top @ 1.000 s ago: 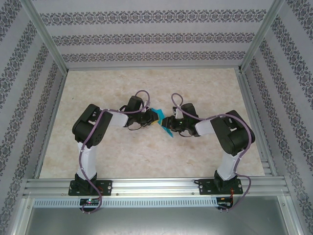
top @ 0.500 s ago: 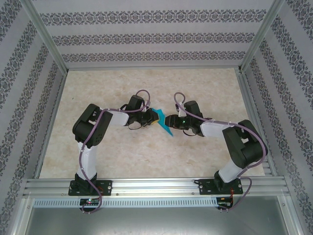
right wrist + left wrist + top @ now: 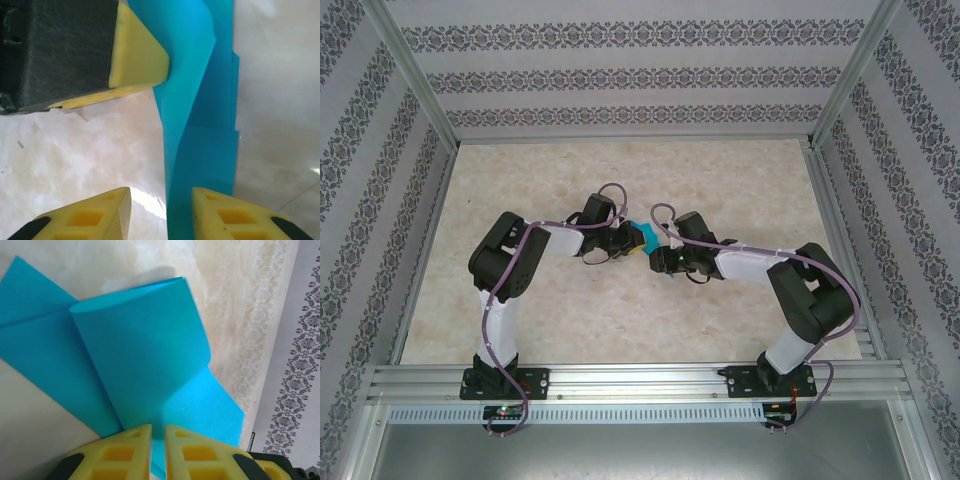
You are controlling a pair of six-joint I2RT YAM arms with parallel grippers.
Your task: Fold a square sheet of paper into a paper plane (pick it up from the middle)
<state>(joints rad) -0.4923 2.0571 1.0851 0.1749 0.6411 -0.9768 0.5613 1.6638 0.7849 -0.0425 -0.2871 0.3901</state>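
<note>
The teal-blue paper (image 3: 642, 236) sits partly folded between my two grippers at the table's middle. In the left wrist view the paper (image 3: 145, 355) curls up in a loose loop, and my left gripper (image 3: 158, 435) is shut on its near edge. In the right wrist view the paper (image 3: 200, 115) runs as a tall creased strip between my open right gripper (image 3: 162, 197), its lower part lying against the right finger (image 3: 220, 212). The left gripper's yellow finger (image 3: 135, 55) shows at the upper left of that view, touching the paper. From above, my right gripper (image 3: 658, 256) is close against the paper.
The beige marbled tabletop (image 3: 620, 310) spreads around both arms. Patterned walls (image 3: 620, 75) and aluminium frame posts enclose the table on three sides. A metal rail (image 3: 640, 380) runs along the near edge by the arm bases.
My right arm drew back to the right, then swung left again and now has its open fingers round the paper. The left gripper kept its hold; the paper's hanging end is now mostly covered from above.
</note>
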